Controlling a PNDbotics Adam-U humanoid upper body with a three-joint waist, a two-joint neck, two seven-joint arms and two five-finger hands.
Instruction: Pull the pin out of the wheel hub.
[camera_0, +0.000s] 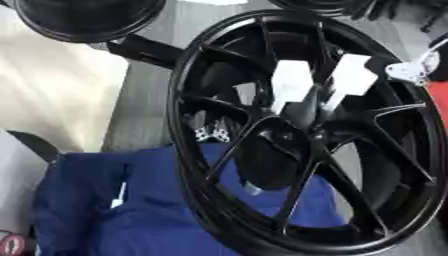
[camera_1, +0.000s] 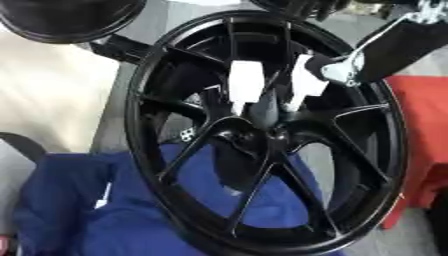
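Observation:
A large black spoked wheel (camera_1: 157, 165) stands tilted across the middle of both views, its hub (camera_1: 278, 134) at the centre. My right arm (camera_1: 402, 42) comes in from the upper right, with a silver wrist piece (camera_1: 346, 67). My right hand (camera_1: 306, 82) is at the wheel's upper right. Two white pieces (camera_1: 246, 82) stand on either side of a dark tapered pin (camera_1: 265, 112) that rises from the hub. The pin's lower end is lost against the black hub. My left hand shows through the spokes on the wheel's left.
A blue cloth (camera_0: 131, 210) lies under the wheel's lower half. Another black round rim (camera_0: 83, 20) sits at the upper left, above a beige surface (camera_0: 52, 95). A red object (camera_1: 424, 130) lies at the right edge. Grey floor (camera_0: 144, 100) shows between them.

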